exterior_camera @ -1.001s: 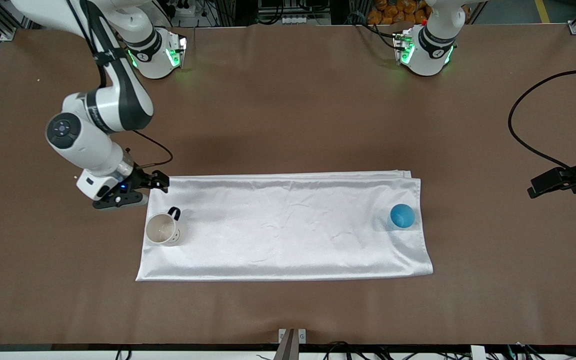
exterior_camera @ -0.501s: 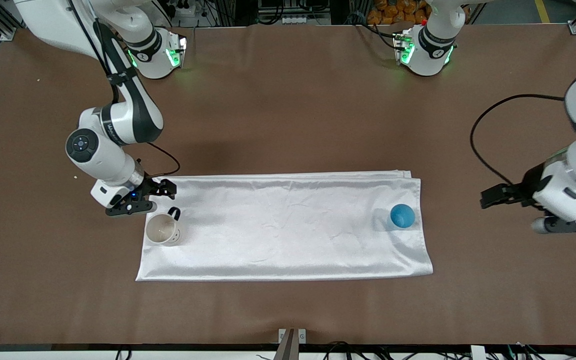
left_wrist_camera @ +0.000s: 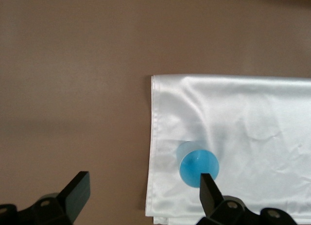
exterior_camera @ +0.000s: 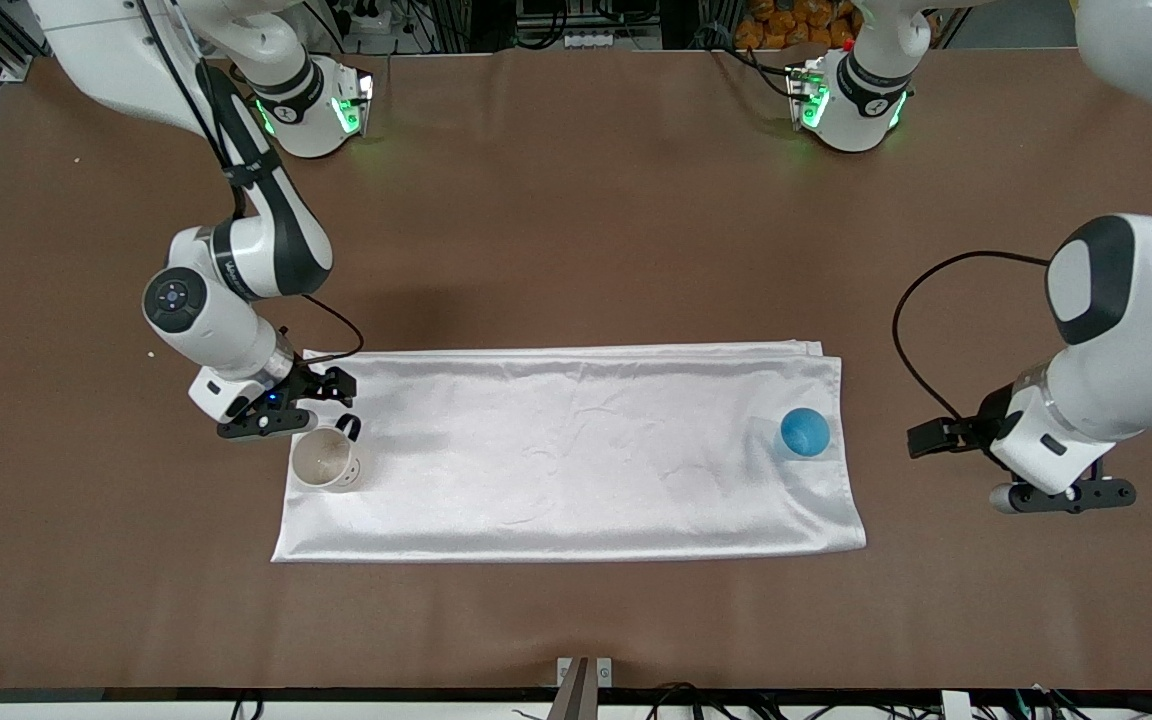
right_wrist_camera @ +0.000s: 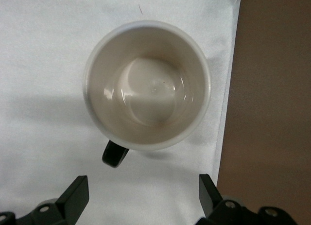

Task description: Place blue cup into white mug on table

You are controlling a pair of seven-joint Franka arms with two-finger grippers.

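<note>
Here the blue cup (exterior_camera: 804, 432) sits near the cloth (exterior_camera: 576, 450) edge, upright.

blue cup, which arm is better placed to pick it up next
Left. The open left gripper hangs over bare table beside the blue cup at that end of the white cloth. The open right gripper is over the white mug at the cloth's other end.

one blue cup (exterior_camera: 804, 432), one white mug (exterior_camera: 325, 460), one cloth (exterior_camera: 566, 450)
</note>
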